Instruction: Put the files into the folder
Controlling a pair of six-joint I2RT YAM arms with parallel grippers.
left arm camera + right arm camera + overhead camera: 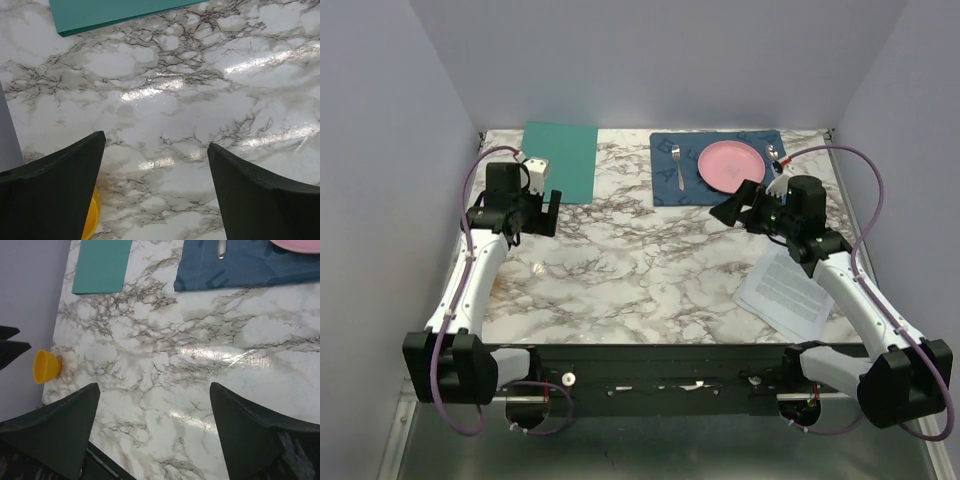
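The teal-green folder [560, 160] lies closed and flat at the back left of the marble table; it also shows in the left wrist view [115, 12] and the right wrist view [102, 265]. The files [785, 290], white sheets with dense black text, lie at the front right, partly under my right arm. My left gripper [545, 212] [156, 140] is open and empty, just in front of the folder's near edge. My right gripper [730, 208] [154, 386] is open and empty over bare marble, left of the files and pointing left.
A dark blue placemat [715, 190] at the back right carries a pink plate [730, 163], a spoon [678, 165] and a fork [772, 152]. A small yellow cup [46, 366] stands by the left edge near my left gripper, also in the left wrist view [92, 215].
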